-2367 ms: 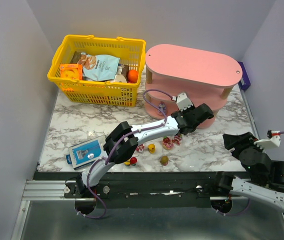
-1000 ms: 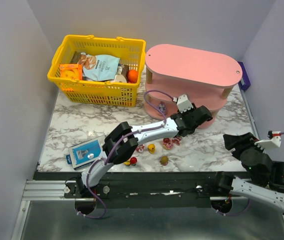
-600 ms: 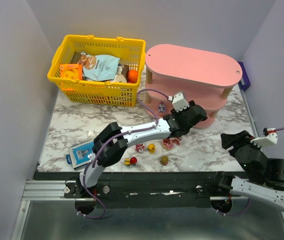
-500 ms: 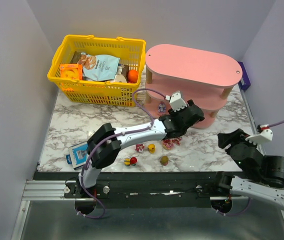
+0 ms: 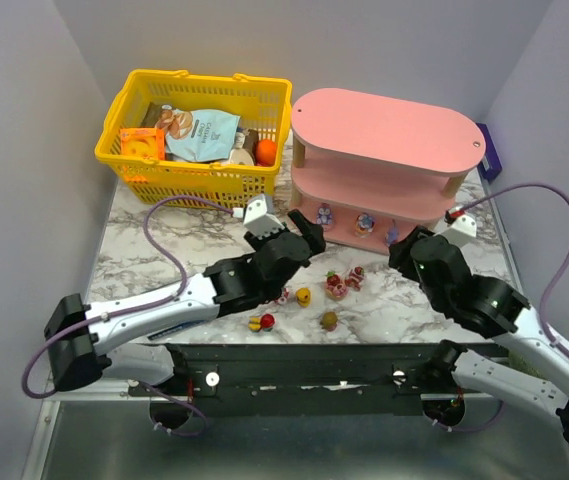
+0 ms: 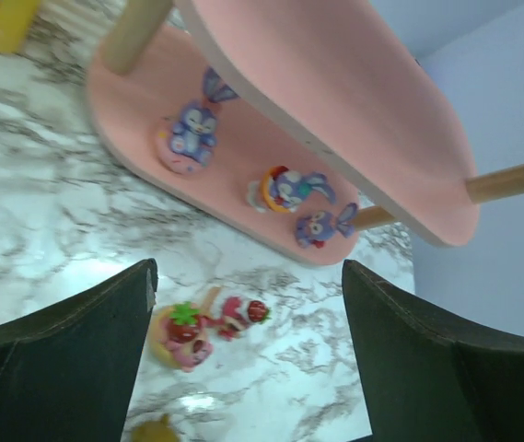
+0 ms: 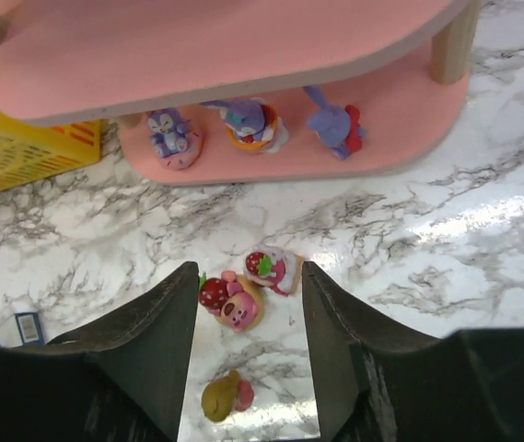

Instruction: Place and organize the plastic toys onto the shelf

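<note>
Now, left and right jaws gape empty; the pink toy (image 7: pixel 234 304) at frame centre looks light, hard, slick, so pinch across its middle.

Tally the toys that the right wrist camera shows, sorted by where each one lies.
Purple toys on the shelf, bottom tier: 3
Loose toys on the table: 3
Total: 6

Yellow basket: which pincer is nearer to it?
Left. The left pincer hovers off the yellow basket's near right corner; the right pincer is farther right, before the shelf.
</note>
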`<state>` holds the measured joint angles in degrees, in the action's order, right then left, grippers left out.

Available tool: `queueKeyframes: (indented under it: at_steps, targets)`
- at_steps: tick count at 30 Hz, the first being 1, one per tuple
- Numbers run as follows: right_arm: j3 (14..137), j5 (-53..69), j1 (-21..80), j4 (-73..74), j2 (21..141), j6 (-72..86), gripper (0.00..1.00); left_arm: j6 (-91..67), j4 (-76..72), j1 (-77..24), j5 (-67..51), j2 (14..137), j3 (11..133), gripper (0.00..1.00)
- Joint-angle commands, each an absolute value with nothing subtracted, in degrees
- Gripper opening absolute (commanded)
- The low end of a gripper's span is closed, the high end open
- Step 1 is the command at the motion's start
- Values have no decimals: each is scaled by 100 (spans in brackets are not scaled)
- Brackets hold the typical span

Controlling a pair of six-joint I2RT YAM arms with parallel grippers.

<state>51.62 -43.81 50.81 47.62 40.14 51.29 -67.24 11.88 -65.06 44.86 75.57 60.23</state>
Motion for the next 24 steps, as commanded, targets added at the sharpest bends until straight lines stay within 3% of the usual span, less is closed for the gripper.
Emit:
queueKeyframes:
  at_steps: [1, 5, 12, 24]
  targets:
    - [4738, -3112, 4413, 3314, 4315, 4333, 56, -6040, 1292, -6460, 5256, 6429, 5258, 92]
    - [3977, -2550, 3693, 2588, 4211, 4289, 50, -5417, 1327, -6416, 5221, 5548, 4721, 95]
    - [2683, -2154, 2972, 1205, 4068, 4394, 1, -4186, 1617, -6293, 4676, 4483, 4254, 99]
    - [2013, -1355, 1962, -1308, 5509, 3947, 1, -3551, 1890, -5924, 4201, 3938, 3850, 99]
